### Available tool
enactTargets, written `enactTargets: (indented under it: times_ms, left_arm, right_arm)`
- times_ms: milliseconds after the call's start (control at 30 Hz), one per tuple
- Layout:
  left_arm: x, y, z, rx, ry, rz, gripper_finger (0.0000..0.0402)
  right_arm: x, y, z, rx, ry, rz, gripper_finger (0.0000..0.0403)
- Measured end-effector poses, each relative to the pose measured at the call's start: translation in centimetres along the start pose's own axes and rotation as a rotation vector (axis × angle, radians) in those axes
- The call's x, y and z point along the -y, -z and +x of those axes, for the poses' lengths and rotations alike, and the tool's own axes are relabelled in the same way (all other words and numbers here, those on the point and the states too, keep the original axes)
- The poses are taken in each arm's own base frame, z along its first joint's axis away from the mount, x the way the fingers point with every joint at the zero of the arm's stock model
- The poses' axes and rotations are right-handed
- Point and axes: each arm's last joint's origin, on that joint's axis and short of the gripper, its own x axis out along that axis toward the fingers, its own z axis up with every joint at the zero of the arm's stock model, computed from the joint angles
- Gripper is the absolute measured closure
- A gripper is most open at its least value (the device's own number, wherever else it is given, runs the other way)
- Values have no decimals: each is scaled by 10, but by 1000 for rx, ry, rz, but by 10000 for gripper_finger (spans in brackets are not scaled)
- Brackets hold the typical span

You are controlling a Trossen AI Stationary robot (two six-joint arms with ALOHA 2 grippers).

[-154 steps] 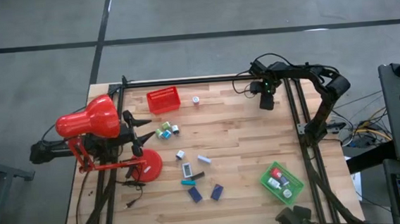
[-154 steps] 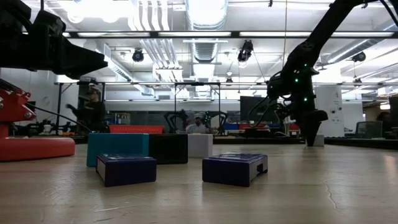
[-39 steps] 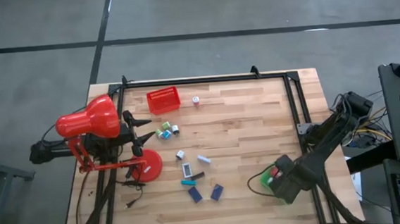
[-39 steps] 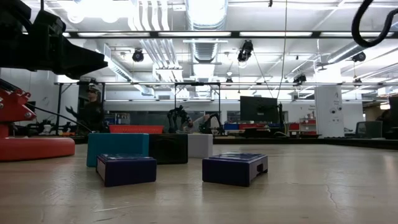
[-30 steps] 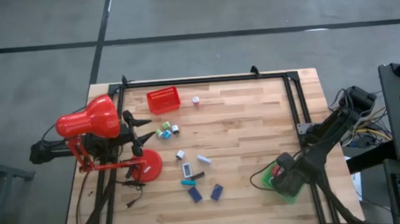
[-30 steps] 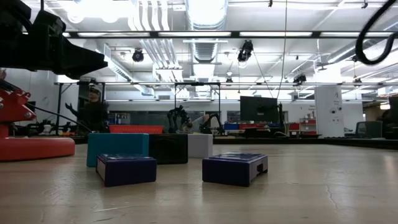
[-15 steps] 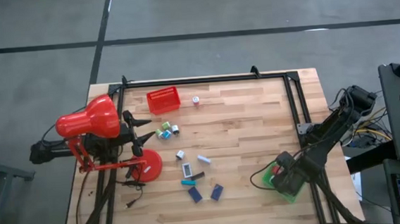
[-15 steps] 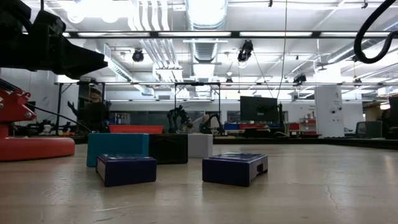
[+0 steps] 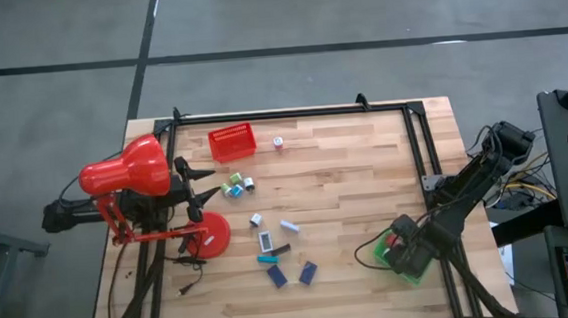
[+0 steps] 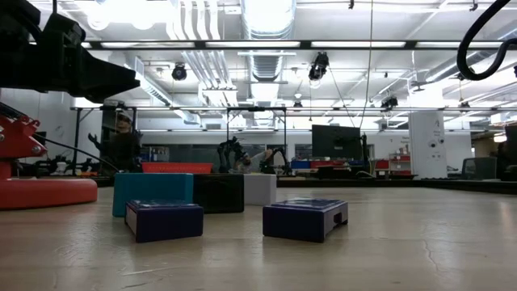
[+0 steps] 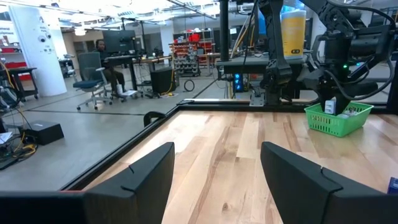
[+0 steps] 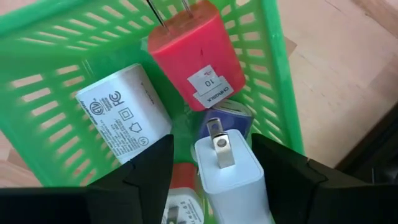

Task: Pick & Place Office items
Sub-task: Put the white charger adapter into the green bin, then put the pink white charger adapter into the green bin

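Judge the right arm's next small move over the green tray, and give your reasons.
Probably lift straight up. The right gripper hangs inside the green tray, its fingers spread either side of a white charger lying among the red charger and others, seemingly just released. Rising clear avoids dragging it back out.

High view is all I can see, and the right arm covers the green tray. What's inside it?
Observer: A red block with two metal prongs lies in the green tray, beside a white labelled block.
Operator: Is the arm holding something?
Observer: The right gripper has its fingers apart around a white plug block, with a gap showing beside it.
Operator: And the other arm?
Observer: The left gripper has its fingers apart with nothing between them.
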Motion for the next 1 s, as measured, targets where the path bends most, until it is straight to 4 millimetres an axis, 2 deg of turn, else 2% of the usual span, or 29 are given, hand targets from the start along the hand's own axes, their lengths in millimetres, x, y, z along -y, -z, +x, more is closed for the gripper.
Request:
enactTargets:
  times_ms: [433,867,1000]
  left_arm:
    - [0,0,0,0,0,0,156]
    - [0,0,0,0,1,0,156]
    - [0,0,0,0,0,0,156]
  right_arm:
    - [-3,1,-4,-9,-24,-1,178]
    - [-1,1,-57,-49,-130,54,177]
    - [-1,0,-71,2,-176,53,177]
